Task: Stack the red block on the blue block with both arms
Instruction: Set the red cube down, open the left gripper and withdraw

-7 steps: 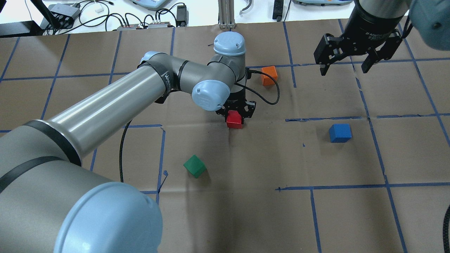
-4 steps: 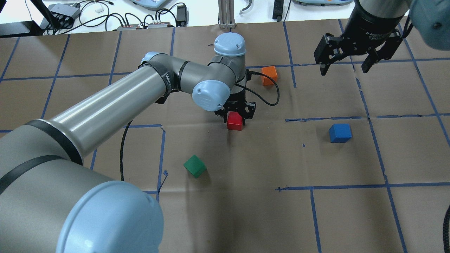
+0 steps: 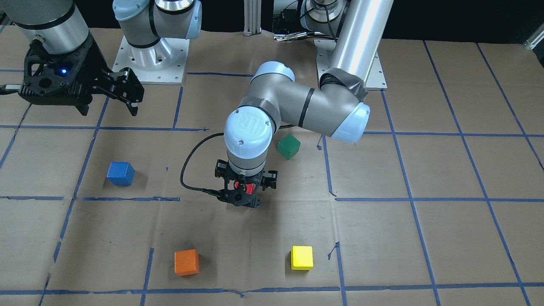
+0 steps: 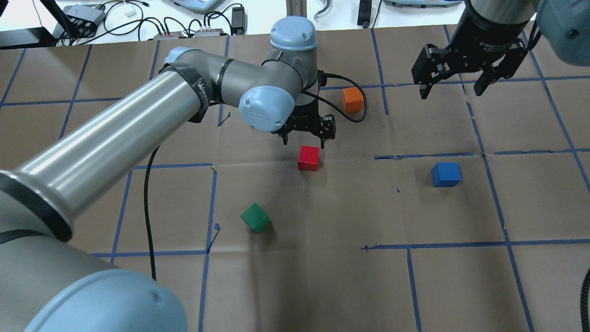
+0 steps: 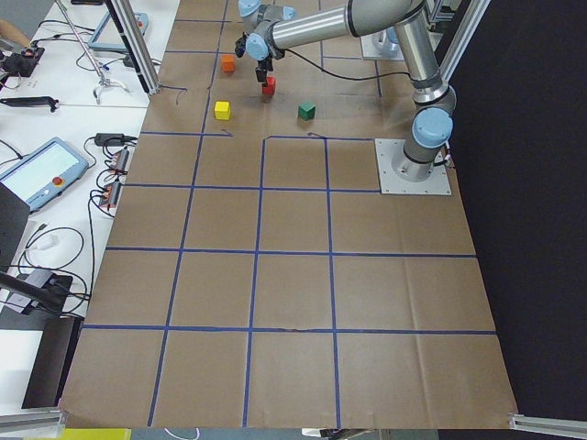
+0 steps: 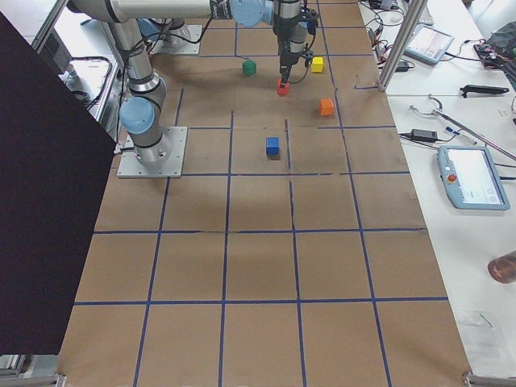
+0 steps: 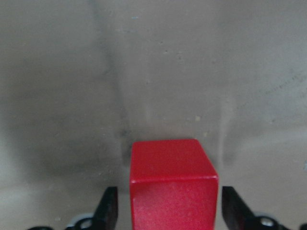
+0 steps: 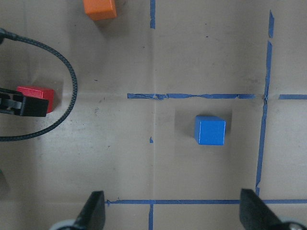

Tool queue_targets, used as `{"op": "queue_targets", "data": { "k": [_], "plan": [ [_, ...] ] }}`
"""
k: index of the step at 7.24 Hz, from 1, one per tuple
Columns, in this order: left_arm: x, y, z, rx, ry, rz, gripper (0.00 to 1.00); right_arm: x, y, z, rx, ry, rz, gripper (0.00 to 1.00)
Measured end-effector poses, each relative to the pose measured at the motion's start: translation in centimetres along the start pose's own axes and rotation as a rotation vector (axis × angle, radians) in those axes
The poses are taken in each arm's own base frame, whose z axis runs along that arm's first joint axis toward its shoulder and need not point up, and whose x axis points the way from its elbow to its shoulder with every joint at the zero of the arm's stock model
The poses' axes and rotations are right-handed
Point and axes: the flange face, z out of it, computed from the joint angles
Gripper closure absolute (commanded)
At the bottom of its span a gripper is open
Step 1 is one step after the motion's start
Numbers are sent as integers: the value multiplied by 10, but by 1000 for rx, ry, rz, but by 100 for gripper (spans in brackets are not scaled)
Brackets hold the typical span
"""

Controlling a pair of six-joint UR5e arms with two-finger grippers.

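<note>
The red block point(image 4: 308, 158) sits on the brown paper table near the middle. My left gripper point(image 4: 304, 134) hangs just above it, open. In the left wrist view the red block point(image 7: 172, 184) lies between the two fingertips point(image 7: 108, 211) with a gap on each side. The front view shows red point(image 3: 245, 187) through the left gripper point(image 3: 244, 191). The blue block point(image 4: 446, 174) stands alone to the right, also in the right wrist view point(image 8: 210, 130). My right gripper point(image 4: 454, 90) is open and empty, high over the far right.
An orange cube point(image 4: 352, 99) lies behind the left gripper, a green cube point(image 4: 256, 217) in front to the left, and a yellow cube point(image 3: 302, 257) on the far side. A black cable point(image 4: 357, 124) loops from the left wrist. Blue tape lines cross the paper.
My left gripper, which was down around the red block, has risen and drawn back a little. The red block stays on the table. The right arm has not moved.
</note>
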Motion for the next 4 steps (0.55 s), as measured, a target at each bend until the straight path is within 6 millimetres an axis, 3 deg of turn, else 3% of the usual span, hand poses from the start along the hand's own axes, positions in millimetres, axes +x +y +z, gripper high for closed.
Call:
{"op": "queue_targets", "data": {
  "k": [2, 4],
  "plan": [
    [-57, 21, -67, 48, -4, -41, 0, 0, 0, 0, 0, 0, 0, 0],
    [-101, 67, -132, 44, -107, 0, 0, -1, -1, 1, 3, 0, 0, 0]
  ]
}}
